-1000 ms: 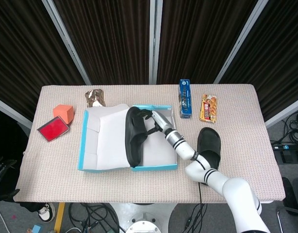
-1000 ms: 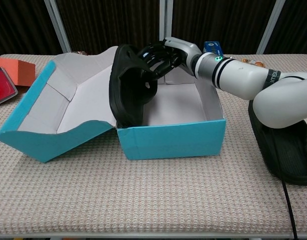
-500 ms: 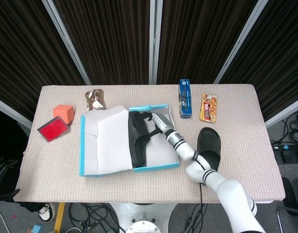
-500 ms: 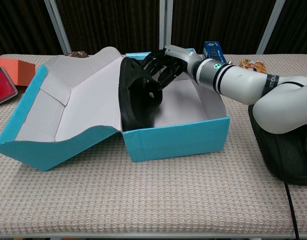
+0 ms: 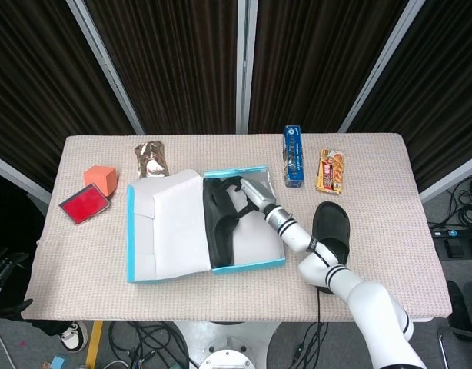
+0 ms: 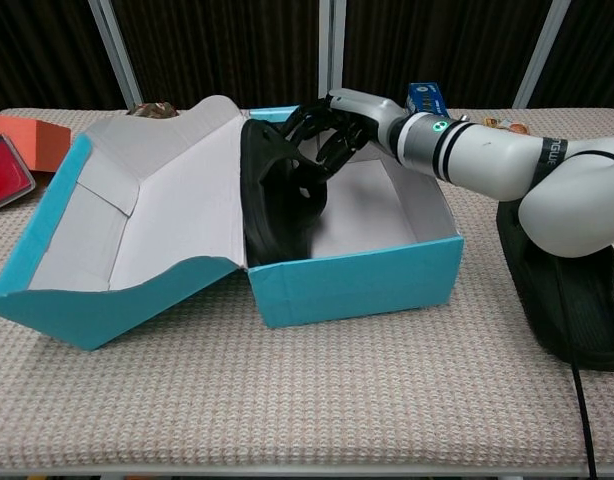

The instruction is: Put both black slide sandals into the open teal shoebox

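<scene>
The open teal shoebox (image 5: pixel 247 264) (image 6: pixel 357 285) lies mid-table, its lid (image 5: pixel 163 223) (image 6: pixel 137 230) folded out to the left. One black slide sandal (image 5: pixel 217 219) (image 6: pixel 277 200) stands on its edge inside the box, leaning against the left wall. My right hand (image 5: pixel 247 191) (image 6: pixel 332 125) reaches into the box from the right, fingers opened at that sandal's strap, letting it go. The second black sandal (image 5: pixel 330 231) (image 6: pixel 567 290) lies flat on the table to the right of the box, partly under my right forearm. My left hand is at the lower-left edge of the head view.
An orange block (image 5: pixel 101 178) and a red flat case (image 5: pixel 84 206) sit at the far left. A foil packet (image 5: pixel 151 157) lies behind the lid. A blue carton (image 5: pixel 294 156) and a snack pack (image 5: pixel 331 170) lie behind the box, to the right.
The sandal has sunk lower into the box and stands more upright against the left wall. The box and lid have shifted a little. My right hand has opened at the strap.
</scene>
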You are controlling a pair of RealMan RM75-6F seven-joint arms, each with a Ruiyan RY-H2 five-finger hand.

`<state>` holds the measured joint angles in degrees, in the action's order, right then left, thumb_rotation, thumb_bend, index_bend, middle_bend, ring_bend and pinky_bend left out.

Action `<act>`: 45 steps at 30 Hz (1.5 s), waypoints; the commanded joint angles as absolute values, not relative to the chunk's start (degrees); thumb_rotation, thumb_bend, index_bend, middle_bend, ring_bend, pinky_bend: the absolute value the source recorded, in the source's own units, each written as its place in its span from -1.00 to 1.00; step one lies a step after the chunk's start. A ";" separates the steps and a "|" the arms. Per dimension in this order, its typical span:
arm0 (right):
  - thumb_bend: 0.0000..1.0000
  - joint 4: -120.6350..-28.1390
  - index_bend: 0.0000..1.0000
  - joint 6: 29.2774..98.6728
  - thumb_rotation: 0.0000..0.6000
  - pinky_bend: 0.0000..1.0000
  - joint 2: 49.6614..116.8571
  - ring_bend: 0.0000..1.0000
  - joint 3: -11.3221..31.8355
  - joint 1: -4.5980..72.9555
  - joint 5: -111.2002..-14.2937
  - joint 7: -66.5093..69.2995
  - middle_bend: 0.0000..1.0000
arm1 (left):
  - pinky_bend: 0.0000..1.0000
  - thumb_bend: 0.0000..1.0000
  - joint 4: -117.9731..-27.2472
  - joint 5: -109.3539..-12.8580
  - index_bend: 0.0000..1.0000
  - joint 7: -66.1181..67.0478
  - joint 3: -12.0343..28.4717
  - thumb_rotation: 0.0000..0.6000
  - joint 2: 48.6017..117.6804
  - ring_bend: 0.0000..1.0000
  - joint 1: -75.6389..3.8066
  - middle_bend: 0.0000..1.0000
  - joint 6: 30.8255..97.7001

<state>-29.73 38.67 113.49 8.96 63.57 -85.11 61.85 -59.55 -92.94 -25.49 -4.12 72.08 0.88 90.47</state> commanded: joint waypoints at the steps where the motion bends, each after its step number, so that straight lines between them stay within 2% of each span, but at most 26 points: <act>1: -1.00 -31.09 -0.80 38.81 1.00 -0.54 112.02 -0.94 8.31 63.29 -85.62 62.23 -0.58 | -0.80 -1.00 -59.69 -93.08 -0.66 -25.39 -4.17 1.00 72.01 -0.90 0.81 -0.63 90.50; 7: -1.00 -34.85 -0.92 39.42 1.00 -0.59 108.41 -1.00 8.10 62.42 -85.46 61.56 -0.67 | -0.80 -1.00 -60.47 -93.51 -0.66 -24.85 -4.31 1.00 71.85 -0.90 0.75 -0.63 90.87; 13: -1.00 -40.70 -0.96 41.24 1.00 -0.60 104.02 -1.00 8.77 60.83 -84.57 59.89 -0.69 | -0.80 -1.00 -61.67 -93.91 -0.66 -23.92 -4.43 1.00 71.43 -0.90 0.91 -0.63 91.63; 22: -1.00 -54.28 -1.00 45.53 1.00 -0.61 95.39 -1.00 9.76 57.46 -83.70 56.06 -0.71 | -0.80 -1.00 -63.76 -94.45 -0.66 -22.42 -4.70 1.00 70.57 -0.90 1.37 -0.63 92.77; 29: -1.00 -70.80 -1.00 51.90 1.00 -0.61 82.53 -1.00 11.57 51.37 -81.50 52.45 -0.70 | -0.80 -1.00 -65.36 -95.02 -0.66 -21.35 -4.60 1.00 70.15 -0.90 1.10 -0.63 93.23; 34: -1.00 -79.16 -0.99 53.33 1.00 -0.61 73.15 -1.00 11.44 46.90 -78.81 47.78 -0.68 | -0.80 -1.00 -65.96 -95.33 -0.66 -21.06 -4.66 1.00 70.01 -0.90 0.79 -0.63 93.05; 40: -1.00 -86.15 -0.87 52.05 1.00 -0.60 63.22 -0.93 9.62 41.90 -74.00 39.73 -0.59 | -0.80 -1.00 -66.04 -95.43 -0.66 -21.43 -4.67 1.00 70.11 -0.90 0.52 -0.63 92.81; 43: -1.00 -88.25 -0.78 45.59 1.00 -0.65 58.27 -0.92 7.19 41.63 -71.00 34.77 -0.64 | -0.80 -1.00 -65.86 -95.88 -0.66 -21.81 -5.00 1.00 70.14 -0.90 0.39 -0.63 92.71; 45: -1.00 -88.88 -0.81 39.92 1.00 -0.66 55.68 -0.94 5.34 42.35 -68.72 31.17 -0.69 | -0.80 -1.00 -65.87 -96.13 -0.66 -22.14 -5.14 1.00 70.19 -0.90 0.32 -0.63 92.76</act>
<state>-86.54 47.11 59.97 8.25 42.75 -72.53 36.60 -65.87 -96.10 -22.12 -5.11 70.18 0.34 92.75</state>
